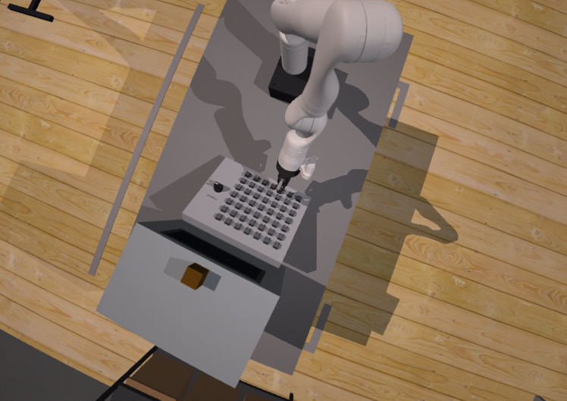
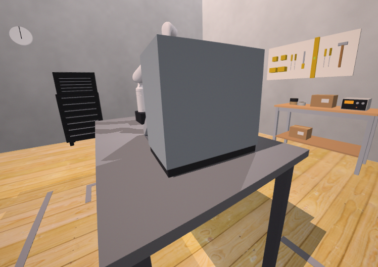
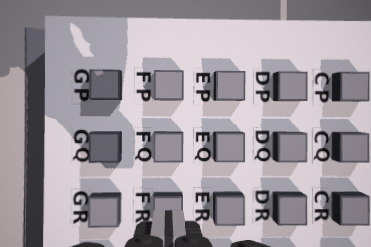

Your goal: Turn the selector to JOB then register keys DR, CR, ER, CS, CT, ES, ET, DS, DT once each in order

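The light key panel (image 1: 194, 208) (image 3: 209, 38) carries rows of grey square keys. My gripper (image 1: 279, 189) (image 3: 168, 231) is shut and empty, with its tips over the lower part of the FR key (image 3: 168, 200); I cannot tell whether they touch it. The ER key (image 3: 229, 209), DR key (image 3: 290, 209) and CR key (image 3: 352, 209) lie in the same row to the right in the wrist view. No key in view looks lit. The black selector knob (image 1: 218, 186) is left of the keys; its setting is too small to read. The S and T rows are outside the wrist view.
The machine's large grey housing (image 1: 183, 318) (image 2: 207, 99) stands behind the panel and hides it in the exterior view. An orange-brown block (image 1: 194, 276) shows at the housing. The GR key (image 3: 104, 210) is left of FR. The grey table (image 1: 178, 135) (image 2: 137, 212) extends around the machine.
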`<state>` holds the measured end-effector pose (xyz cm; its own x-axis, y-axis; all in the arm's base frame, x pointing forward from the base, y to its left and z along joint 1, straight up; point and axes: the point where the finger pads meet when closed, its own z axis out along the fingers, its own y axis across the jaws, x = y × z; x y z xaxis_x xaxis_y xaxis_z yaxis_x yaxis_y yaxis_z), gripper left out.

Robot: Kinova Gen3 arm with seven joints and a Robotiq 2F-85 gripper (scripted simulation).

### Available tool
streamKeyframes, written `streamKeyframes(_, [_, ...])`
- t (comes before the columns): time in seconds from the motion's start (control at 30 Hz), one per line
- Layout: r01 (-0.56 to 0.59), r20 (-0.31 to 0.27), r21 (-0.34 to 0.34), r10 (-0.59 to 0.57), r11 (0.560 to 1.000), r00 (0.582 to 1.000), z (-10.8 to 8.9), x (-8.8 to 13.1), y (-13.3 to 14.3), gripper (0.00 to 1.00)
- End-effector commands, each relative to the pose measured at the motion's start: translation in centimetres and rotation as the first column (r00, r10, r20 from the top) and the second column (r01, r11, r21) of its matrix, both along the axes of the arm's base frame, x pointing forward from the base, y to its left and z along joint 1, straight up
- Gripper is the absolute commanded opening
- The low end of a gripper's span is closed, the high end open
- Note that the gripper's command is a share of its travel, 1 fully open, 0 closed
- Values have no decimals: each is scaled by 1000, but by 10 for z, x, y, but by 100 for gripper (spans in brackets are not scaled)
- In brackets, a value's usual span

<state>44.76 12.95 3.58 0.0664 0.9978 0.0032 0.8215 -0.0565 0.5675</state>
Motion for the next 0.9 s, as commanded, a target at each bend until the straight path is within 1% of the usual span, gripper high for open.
streamKeyframes(0.0, [-3,1,0,3,1000,1000,0,0,1,10])
streamKeyframes(0.47, [-3,1,0,3,1000,1000,-16,11,1,10])
streamKeyframes(0.87, [-3,1,0,3,1000,1000,-17,12,0,10])
